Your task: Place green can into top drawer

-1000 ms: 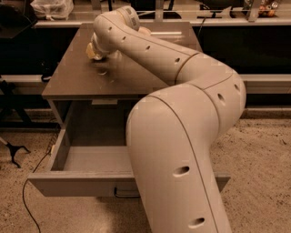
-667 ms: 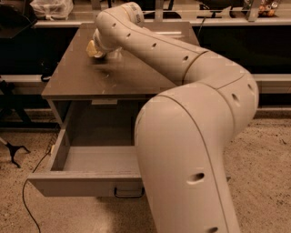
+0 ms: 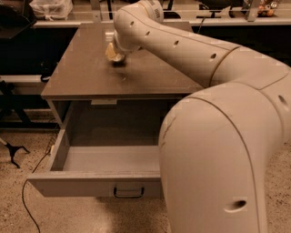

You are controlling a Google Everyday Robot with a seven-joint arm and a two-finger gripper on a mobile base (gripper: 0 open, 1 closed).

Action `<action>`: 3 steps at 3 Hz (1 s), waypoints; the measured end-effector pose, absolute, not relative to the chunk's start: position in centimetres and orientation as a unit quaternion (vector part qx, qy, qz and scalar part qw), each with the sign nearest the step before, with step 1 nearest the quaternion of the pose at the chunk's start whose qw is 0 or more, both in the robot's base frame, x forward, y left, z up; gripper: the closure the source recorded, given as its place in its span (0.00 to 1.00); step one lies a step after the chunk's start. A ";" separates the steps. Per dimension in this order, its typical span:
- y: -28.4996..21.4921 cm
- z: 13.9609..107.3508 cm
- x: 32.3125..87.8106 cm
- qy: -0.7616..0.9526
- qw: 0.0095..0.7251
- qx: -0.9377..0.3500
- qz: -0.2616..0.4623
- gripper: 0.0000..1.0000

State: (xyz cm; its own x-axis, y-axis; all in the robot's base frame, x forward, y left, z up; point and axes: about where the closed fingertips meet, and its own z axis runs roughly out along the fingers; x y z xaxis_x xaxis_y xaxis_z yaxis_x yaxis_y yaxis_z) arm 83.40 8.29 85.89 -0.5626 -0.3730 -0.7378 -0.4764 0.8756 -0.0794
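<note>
The top drawer is pulled wide open below the cabinet top. Its grey inside shows nothing in it, and its dark loop handle is on the front panel. My arm reaches from the lower right across the cabinet top. My gripper is at the arm's far end, low over the back middle of the top, mostly hidden by the wrist. A pale rounded shape shows there; I cannot tell if it is part of the gripper or a bowl. The green can is hidden or out of view.
My arm's big white elbow hides the drawer's right half and the cabinet's right side. A plastic bag lies on the shelf behind. A black stand and a cable are on the floor at the left.
The arm's far end and the pale shape have shifted to the right over the cabinet top. The elbow has swung right and fills more of the view. The drawer has not moved.
</note>
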 end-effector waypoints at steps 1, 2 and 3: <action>5.0 83.2 81.8 0.902 0.362 -0.227 0.058 1.00; 3.4 81.9 81.1 0.910 0.343 -0.224 0.058 0.83; 2.7 82.1 81.0 0.910 0.343 -0.227 0.056 0.60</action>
State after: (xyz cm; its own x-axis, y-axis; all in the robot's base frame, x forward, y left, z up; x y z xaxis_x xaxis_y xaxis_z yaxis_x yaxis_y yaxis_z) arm 81.03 2.71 82.09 -0.6612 -0.3743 -0.6502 -0.4515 0.8907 -0.0537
